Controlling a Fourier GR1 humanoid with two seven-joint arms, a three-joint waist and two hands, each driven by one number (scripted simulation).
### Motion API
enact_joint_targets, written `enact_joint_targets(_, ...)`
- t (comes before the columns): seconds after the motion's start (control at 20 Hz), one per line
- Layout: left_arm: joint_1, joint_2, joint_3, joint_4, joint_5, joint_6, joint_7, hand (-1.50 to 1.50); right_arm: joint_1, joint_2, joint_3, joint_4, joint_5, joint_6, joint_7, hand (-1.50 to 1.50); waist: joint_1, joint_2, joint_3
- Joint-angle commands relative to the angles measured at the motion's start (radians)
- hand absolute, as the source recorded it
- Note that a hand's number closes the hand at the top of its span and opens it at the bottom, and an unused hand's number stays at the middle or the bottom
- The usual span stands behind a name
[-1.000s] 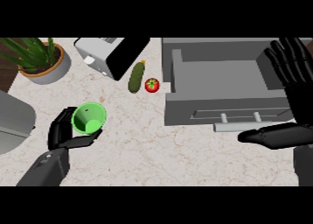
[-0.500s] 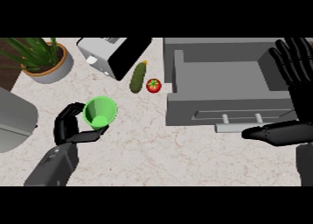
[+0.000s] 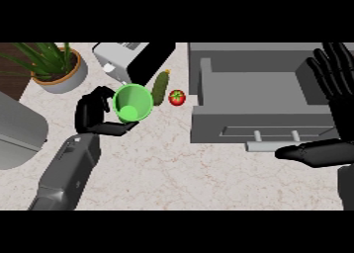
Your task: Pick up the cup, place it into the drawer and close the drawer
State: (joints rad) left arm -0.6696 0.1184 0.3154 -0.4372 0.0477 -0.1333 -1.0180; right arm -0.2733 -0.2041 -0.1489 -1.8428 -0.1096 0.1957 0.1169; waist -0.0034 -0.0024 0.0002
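Status: pick-up done, approx. one step of three.

Left hand (image 3: pixel 100 116) had its fingers curled round the glossy green round cup (image 3: pixel 134 103). Cup was tilted, mouth toward camera, apparently clear of the counter and well left of the open grey box-shaped drawer (image 3: pixel 262 123). Cup not yet inside; placing and closing outstanding.

Right hand (image 3: pixel 344 99) rested at drawer's right edge, fingers straight, upright, holding nothing.

Materials: cup smooth, thin-walled, plastic-looking. Drawer matte, flat-panelled, w/ pale bar handle (image 3: pixel 262 145) on front. Speckled stone-look counter (image 3: pixel 180 168) below.
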Motion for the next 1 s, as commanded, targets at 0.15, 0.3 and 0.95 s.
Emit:
enact_joint_targets(0.15, -0.134, -0.054, -0.08, -0.185, -0.002, -0.011, 0.196, 1.5, 0.054, 0.023, 0.006, 0.008, 0.021, -0.005, -0.048, -1.5, 0.01, -0.003, 0.001)
enact_joint_targets(0.3, -0.256, -0.102, -0.09, -0.229, 0.004, 0.073, 0.326, 1.5, 0.003, -0.008, -0.012, 0.036, 0.014, 0.006, -0.037, -1.5, 0.003, -0.001, 0.001)
enact_joint_targets(0.95, -0.567, -0.118, -0.338, -0.212, 0.122, 0.423, 0.714, 1.5, 0.054, -0.041, -0.061, -0.04, -0.045, 0.04, -0.022, -1.5, -0.04, 0.004, 0.001)
